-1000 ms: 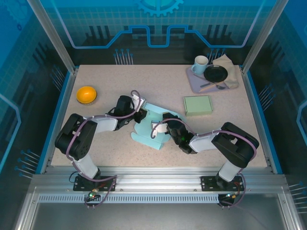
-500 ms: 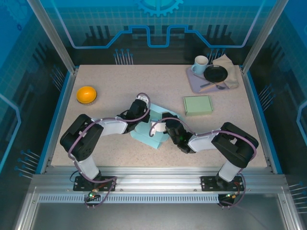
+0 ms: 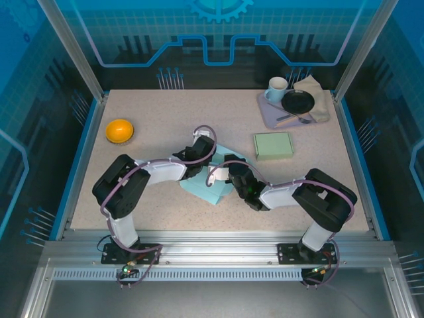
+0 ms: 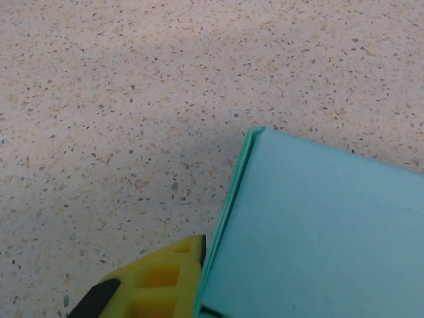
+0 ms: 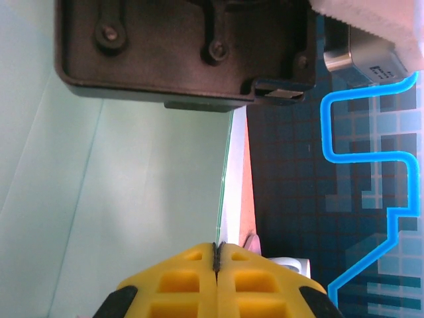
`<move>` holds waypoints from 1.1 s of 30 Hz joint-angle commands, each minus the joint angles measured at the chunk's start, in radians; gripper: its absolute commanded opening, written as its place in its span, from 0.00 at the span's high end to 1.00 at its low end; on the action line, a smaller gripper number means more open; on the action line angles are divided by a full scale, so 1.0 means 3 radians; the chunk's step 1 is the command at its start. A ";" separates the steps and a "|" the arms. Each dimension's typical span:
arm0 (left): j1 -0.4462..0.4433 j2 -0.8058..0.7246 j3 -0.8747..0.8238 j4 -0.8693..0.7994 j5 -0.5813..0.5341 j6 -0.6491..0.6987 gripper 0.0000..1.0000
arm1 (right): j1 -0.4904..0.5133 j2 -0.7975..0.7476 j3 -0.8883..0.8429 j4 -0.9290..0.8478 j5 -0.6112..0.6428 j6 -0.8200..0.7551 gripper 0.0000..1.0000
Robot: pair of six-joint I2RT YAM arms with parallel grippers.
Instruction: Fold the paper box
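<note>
Right gripper [image 5: 217,255] is clamped tight on a thin upright edge of the paper box [image 3: 209,189]. The left gripper [image 3: 201,157] appears likewise closed on a panel of it, one yellow finger [image 4: 146,285] flush against that panel's side. The paper box lies to the near-left of the pale green carton [image 3: 272,145]; folding is judged partly done, with one panel creased upward, no closed box form yet, and the remaining walls and flaps outstanding.
</note>
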 commanded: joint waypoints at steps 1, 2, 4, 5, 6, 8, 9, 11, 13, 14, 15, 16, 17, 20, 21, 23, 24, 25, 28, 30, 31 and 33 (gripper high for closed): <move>0.0207 0.0336 0.0076 -0.0413 -0.0769 -0.0355 0.90 | 0.0107 0.0023 -0.0183 -0.0676 -0.0310 0.0141 1.00; 0.0207 0.0353 0.0076 -0.0390 -0.0730 -0.0389 0.89 | 0.0103 0.0031 -0.0185 -0.0684 -0.0314 0.0155 1.00; 0.0212 0.0332 -0.0010 -0.0195 -0.0500 -0.0394 0.88 | 0.0098 0.0058 -0.0183 -0.0697 -0.0340 0.0177 1.00; 0.0210 0.0291 -0.0097 0.0006 -0.0318 -0.0362 0.88 | 0.0095 0.0073 -0.0177 -0.0716 -0.0356 0.0190 1.00; 0.0208 0.0256 -0.0144 0.0071 -0.0238 -0.0390 0.88 | 0.0094 0.0086 -0.0174 -0.0732 -0.0363 0.0207 1.00; 0.0204 0.0234 -0.0179 0.0171 -0.0169 -0.0364 0.88 | 0.0095 0.0109 -0.0179 -0.0722 -0.0370 0.0219 1.00; 0.0204 0.0226 -0.0198 0.0217 -0.0149 -0.0345 0.88 | 0.0087 0.0113 -0.0179 -0.0720 -0.0373 0.0239 1.00; 0.0202 0.0211 -0.0272 0.0422 -0.0038 -0.0215 0.89 | 0.0081 0.0122 -0.0175 -0.0692 -0.0383 0.0275 0.96; 0.0182 0.0183 -0.0384 0.0681 0.0057 -0.0058 0.89 | 0.0066 0.0097 -0.0164 -0.0709 -0.0383 0.0360 0.91; 0.0175 0.0169 -0.0436 0.0784 0.0084 0.0012 0.89 | 0.0061 0.0062 -0.0154 -0.0744 -0.0406 0.0400 0.90; 0.0163 0.0155 -0.0483 0.0876 0.0094 0.0074 0.89 | 0.0050 0.0019 -0.0146 -0.0808 -0.0459 0.0441 0.87; 0.0154 0.0147 -0.0532 0.0956 0.0107 0.0128 0.89 | 0.0038 -0.0032 -0.0135 -0.0855 -0.0499 0.0495 0.84; 0.0147 0.0142 -0.0570 0.1028 0.0125 0.0173 0.89 | 0.0021 -0.0091 -0.0122 -0.0934 -0.0549 0.0558 0.82; 0.0148 0.0156 -0.0636 0.1143 0.0147 0.0262 0.89 | -0.0011 -0.0305 -0.0092 -0.1111 -0.0700 0.0732 0.74; 0.0146 0.0173 -0.0644 0.1167 0.0139 0.0277 0.89 | -0.0015 -0.0387 -0.0079 -0.1185 -0.0753 0.0799 0.72; 0.0143 0.0193 -0.0658 0.1211 0.0138 0.0312 0.89 | -0.0019 -0.0558 -0.0048 -0.1341 -0.0833 0.0930 0.71; 0.0142 0.0205 -0.0672 0.1242 0.0143 0.0335 0.89 | -0.0026 -0.0657 -0.0015 -0.1455 -0.0884 0.1013 0.69; 0.0142 0.0213 -0.0675 0.1255 0.0149 0.0350 0.89 | -0.0036 -0.0769 0.0013 -0.1564 -0.0938 0.1114 0.68; 0.0139 0.0204 -0.0715 0.1364 0.0201 0.0462 0.90 | -0.0150 -0.1136 0.0175 -0.1995 -0.1141 0.1556 0.65; 0.0139 0.0180 -0.0765 0.1458 0.0279 0.0563 0.90 | -0.0373 -0.1310 0.0389 -0.2337 -0.1408 0.1999 0.63; 0.0138 0.0169 -0.0777 0.1495 0.0323 0.0609 0.90 | -0.0491 -0.1346 0.0472 -0.2449 -0.1513 0.2176 0.63; 0.0139 0.0149 -0.0825 0.1582 0.0455 0.0718 0.90 | -0.0730 -0.1381 0.0632 -0.2597 -0.1687 0.2496 0.61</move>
